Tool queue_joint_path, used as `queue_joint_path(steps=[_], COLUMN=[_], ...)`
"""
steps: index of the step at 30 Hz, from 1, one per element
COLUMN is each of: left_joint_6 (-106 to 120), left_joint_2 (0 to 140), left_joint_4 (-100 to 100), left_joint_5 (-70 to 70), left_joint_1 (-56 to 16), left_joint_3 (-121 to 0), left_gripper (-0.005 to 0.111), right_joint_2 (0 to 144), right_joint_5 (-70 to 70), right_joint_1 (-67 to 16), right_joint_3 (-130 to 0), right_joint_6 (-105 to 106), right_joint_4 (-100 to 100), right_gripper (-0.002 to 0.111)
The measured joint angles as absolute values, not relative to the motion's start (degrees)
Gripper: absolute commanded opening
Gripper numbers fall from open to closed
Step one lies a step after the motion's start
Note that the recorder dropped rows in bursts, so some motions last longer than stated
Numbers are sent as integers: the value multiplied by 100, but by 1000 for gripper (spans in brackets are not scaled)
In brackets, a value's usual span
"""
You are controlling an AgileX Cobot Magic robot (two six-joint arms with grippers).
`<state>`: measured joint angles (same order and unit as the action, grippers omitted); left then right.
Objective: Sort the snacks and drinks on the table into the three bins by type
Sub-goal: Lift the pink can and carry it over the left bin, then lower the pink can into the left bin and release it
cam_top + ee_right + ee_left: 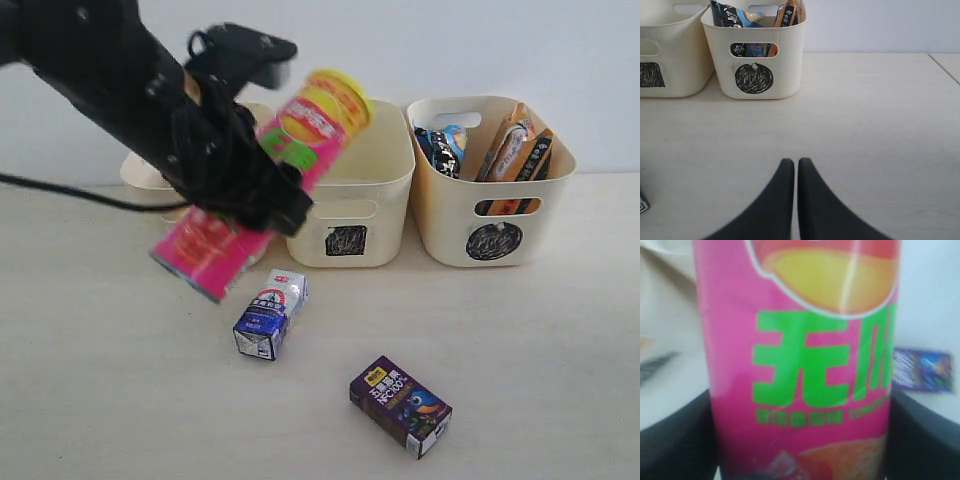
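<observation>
Nearest, lower centre-right: dark purple carton (400, 405) lying flat on the table (110, 400), with a bird picture and "100%" on its face. Just up and left, apart from it: blue and white carton (271, 313), also lying down, print too small to read. Above that, off the table: pink chip can (265, 170), tilted, yellow lid toward the upper right, clamped around its middle by the left gripper (255, 200). Large green characters on it and, as far as the blur allows, "TOMATO". Arm and can cover most of the left bin (140, 172), hiding its mark. Farther back, 2 more: middle bin (352, 195) marked with a black square, right bin (490, 205) with a black circle. Inside the latter, upright: blue-black bag (440, 148) and orange bag (512, 148). Right gripper (796, 172) low over bare table, fingers pressed together, holding nothing.
</observation>
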<state>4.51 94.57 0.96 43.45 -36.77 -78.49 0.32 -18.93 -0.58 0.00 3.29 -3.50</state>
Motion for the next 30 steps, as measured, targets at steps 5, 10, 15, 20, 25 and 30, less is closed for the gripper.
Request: queue_joint_path(steps=[5, 10, 15, 20, 25, 30], left_joint_6=[344, 309, 309, 309, 309, 275], left_joint_2=[9483, 9826, 10414, 11239, 12189, 12986], left_joint_4=[353, 390, 401, 401, 401, 401], left_joint_5=[4345, 4124, 3684, 3450, 3254, 3285], left_joint_1=[-2963, -2369, -1933, -1671, -1568, -1547], left_joint_3=[-8438, -9018, -9528, -10371, -11393, -12250], left_gripper=[4, 4, 4, 4, 4, 4], right_joint_2=[32, 32, 32, 32, 32, 32], right_joint_5=[-1893, -1893, -1893, -1893, -1893, -1893], right_joint_1=[-58, -58, -58, -58, -58, -58], right_joint_3=[0, 0, 0, 0, 0, 0], right_joint_6=[329, 329, 329, 329, 329, 329], right_joint_4=[-350, -350, -350, -350, -350, -350], right_gripper=[0, 0, 0, 0, 0, 0])
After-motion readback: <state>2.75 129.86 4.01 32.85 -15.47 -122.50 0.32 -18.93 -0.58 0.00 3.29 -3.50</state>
